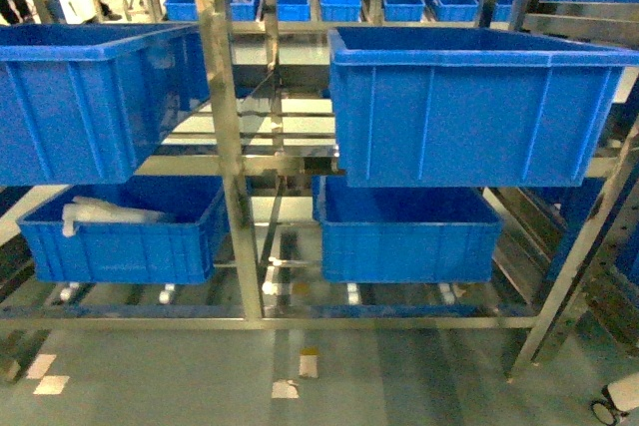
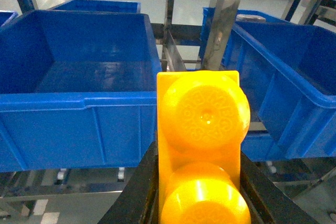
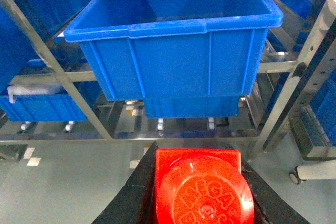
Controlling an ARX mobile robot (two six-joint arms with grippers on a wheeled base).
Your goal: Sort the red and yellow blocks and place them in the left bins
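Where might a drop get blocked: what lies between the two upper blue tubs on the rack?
In the head view, a steel upright post separates upper left tub from upper right tub.

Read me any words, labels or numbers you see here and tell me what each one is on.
Red block: raised letters ring its stud, too blurred to read.
Yellow block: faint embossing rings its upper stud, not readable.
Blue bins: no label or print shows on them.
Nothing else carries text.
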